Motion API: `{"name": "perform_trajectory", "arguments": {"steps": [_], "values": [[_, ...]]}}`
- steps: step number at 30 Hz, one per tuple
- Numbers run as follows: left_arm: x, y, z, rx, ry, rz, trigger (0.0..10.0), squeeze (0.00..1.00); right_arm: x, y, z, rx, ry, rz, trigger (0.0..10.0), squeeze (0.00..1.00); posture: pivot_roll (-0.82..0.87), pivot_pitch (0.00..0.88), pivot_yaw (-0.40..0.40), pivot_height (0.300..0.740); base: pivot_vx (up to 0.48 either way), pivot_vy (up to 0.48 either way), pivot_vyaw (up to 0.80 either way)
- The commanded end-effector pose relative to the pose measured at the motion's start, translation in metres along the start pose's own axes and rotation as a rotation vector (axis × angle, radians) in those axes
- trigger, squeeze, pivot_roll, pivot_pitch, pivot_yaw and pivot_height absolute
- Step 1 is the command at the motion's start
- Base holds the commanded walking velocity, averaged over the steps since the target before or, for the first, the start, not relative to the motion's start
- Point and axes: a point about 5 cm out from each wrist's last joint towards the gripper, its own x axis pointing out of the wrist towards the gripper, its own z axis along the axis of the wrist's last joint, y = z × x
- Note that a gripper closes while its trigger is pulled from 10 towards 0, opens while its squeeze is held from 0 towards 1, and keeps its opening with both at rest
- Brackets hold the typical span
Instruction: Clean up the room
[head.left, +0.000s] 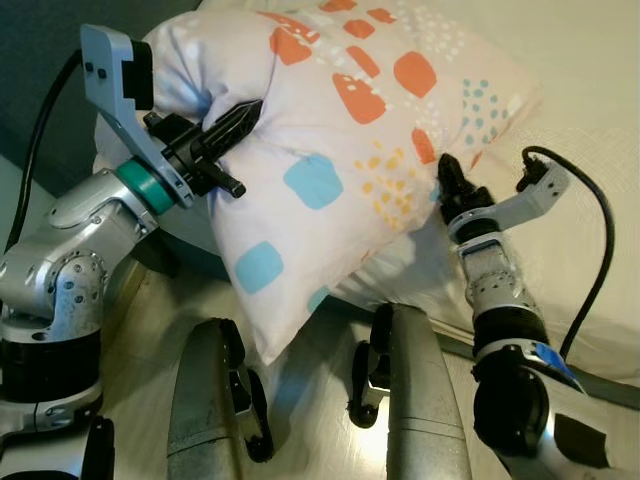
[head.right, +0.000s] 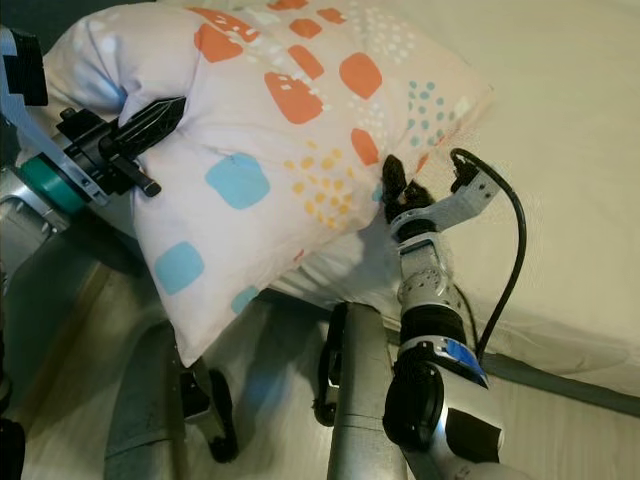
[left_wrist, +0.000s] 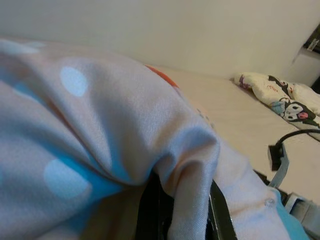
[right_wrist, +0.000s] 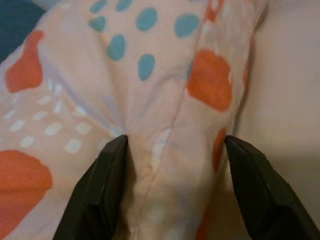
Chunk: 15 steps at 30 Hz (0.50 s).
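A white pillow (head.left: 340, 130) with orange and blue patches hangs tilted over the edge of the bed (head.left: 580, 90), held up by my left arm. My left gripper (head.left: 240, 118) is shut on a fold at the pillow's left side; in the left wrist view the fabric (left_wrist: 100, 125) bunches between its fingers (left_wrist: 220, 220). My right gripper (head.left: 447, 178) is open around the pillow's right lower edge near the mattress. In the right wrist view a bunch of the pillow cloth (right_wrist: 165, 100) sits between the two black fingers (right_wrist: 100, 180).
The cream bed sheet (head.right: 560, 120) spreads to the right and behind. A cartoon-print cushion or blanket (left_wrist: 285, 100) lies further along the bed. A dark teal surface (head.left: 30, 60) stands at the left. My legs (head.left: 210, 400) are on pale wooden floor below.
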Motion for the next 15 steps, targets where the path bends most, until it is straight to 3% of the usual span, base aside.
{"name": "perform_trajectory", "arguments": {"steps": [1,5,7,10,11,12,13,14,15], "values": [[0.000,-0.003,0.008,0.020,-0.036,-0.015,0.0,0.00,-0.006,-0.013,-0.012,0.080,0.037,-0.063,10.0,0.00,0.03,0.314,0.029,0.570,0.000,0.000,0.00],[-0.001,-0.003,0.009,0.019,-0.039,-0.016,0.0,0.00,-0.005,-0.010,-0.017,0.171,0.075,-0.045,10.0,0.00,0.03,0.315,0.030,0.570,0.000,0.000,0.00],[-0.002,-0.004,0.011,0.015,-0.046,-0.019,0.0,0.00,-0.001,-0.001,-0.020,0.251,0.126,0.019,10.0,0.00,0.04,0.318,0.028,0.570,0.000,0.000,0.00],[-0.002,-0.004,0.012,0.010,-0.056,-0.023,0.0,0.00,0.002,0.004,-0.019,0.296,0.157,0.062,10.0,0.00,0.05,0.319,0.028,0.570,0.000,0.000,0.00],[-0.004,-0.005,0.013,0.004,-0.060,-0.030,0.0,0.00,0.004,0.005,-0.015,0.289,0.146,0.065,3.6,0.00,0.05,0.322,0.024,0.570,0.000,0.000,0.00],[-0.004,-0.005,0.013,0.004,-0.060,-0.030,0.0,0.00,0.004,0.005,-0.015,0.289,0.146,0.065,3.6,0.00,0.05,0.322,0.024,0.570,0.000,0.000,0.00],[-0.005,-0.005,0.014,-0.003,-0.064,-0.037,0.0,0.00,0.006,0.006,-0.011,0.282,0.132,0.065,0.6,0.00,0.05,0.322,0.024,0.570,0.000,0.000,0.00],[-0.007,-0.006,0.015,-0.009,-0.067,-0.048,0.0,0.00,0.009,0.008,-0.005,0.280,0.112,0.080,0.0,0.00,0.05,0.322,0.024,0.570,0.000,0.000,0.00],[-0.007,-0.006,0.015,-0.009,-0.067,-0.048,0.0,0.00,0.009,0.008,-0.005,0.280,0.112,0.080,0.0,0.00,0.05,0.322,0.024,0.570,0.000,0.000,0.00]]}}
